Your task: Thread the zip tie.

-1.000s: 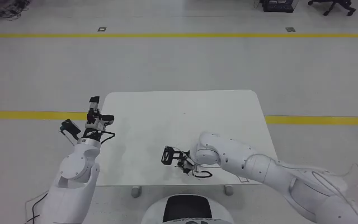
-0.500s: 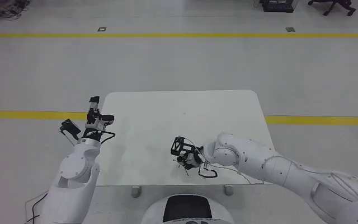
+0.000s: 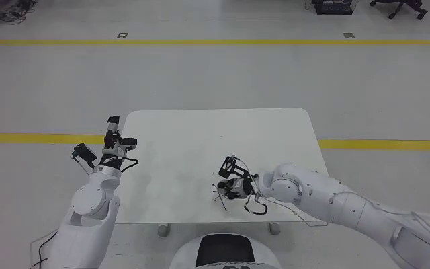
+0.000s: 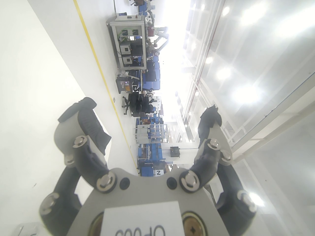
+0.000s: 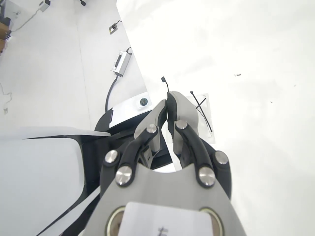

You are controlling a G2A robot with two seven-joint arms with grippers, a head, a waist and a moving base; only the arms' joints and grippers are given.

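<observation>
The right gripper (image 5: 167, 101) is over the tabletop (image 3: 201, 134), at about 5 o'clock from its middle in the top view and close to the 6 o'clock edge. Its fingers (image 5: 176, 110) are clenched on a black zip tie (image 5: 163, 79). The pads press together with the thin strap pinched between them. A short length of strap stands out past the fingertips and ends in the small square head. That head hangs free in the air above the tabletop's rim, touching nothing else.

Just beside this gripper, at roughly 7 o'clock from it in the top view, a clear plastic bag (image 5: 208, 104) lies flat on the tabletop. Two more loose zip ties (image 5: 204, 116) lie on it, crossed over each other, apart from the one being held.

The left gripper (image 4: 149, 106) is well apart from all this, at the tabletop's 9 o'clock edge. In the top view it is raised, with its tips towards 12 o'clock. Its fingers (image 4: 83, 124) are spread wide and released, with nothing between them. Its wrist view looks past them to the workshop and the ceiling lights
</observation>
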